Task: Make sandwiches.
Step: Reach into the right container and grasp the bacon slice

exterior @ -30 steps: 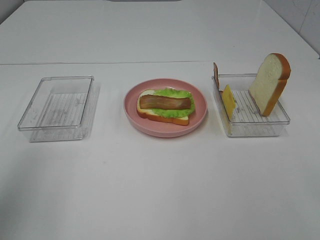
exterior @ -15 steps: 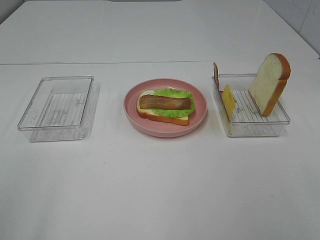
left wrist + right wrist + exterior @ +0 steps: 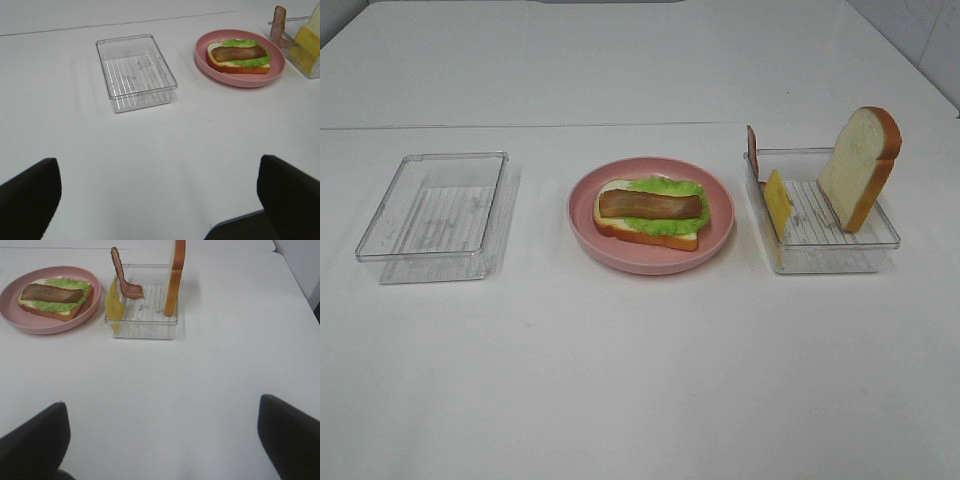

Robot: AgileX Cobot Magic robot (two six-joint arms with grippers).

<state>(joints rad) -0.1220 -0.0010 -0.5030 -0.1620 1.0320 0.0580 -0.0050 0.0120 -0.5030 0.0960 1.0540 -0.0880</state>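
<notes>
clear trays: two, left tray (image 3: 430, 257) and right tray (image 3: 830, 258). pink plate (image 3: 650, 265): one. bread slices: two, flat slice (image 3: 645, 237) and upright slice (image 3: 855, 165). bacon strips: two, flat strip (image 3: 650, 205) and upright strip (image 3: 752, 150). lettuce leaf (image 3: 665, 185): one. cheese square (image 3: 778, 200): one.
</notes>
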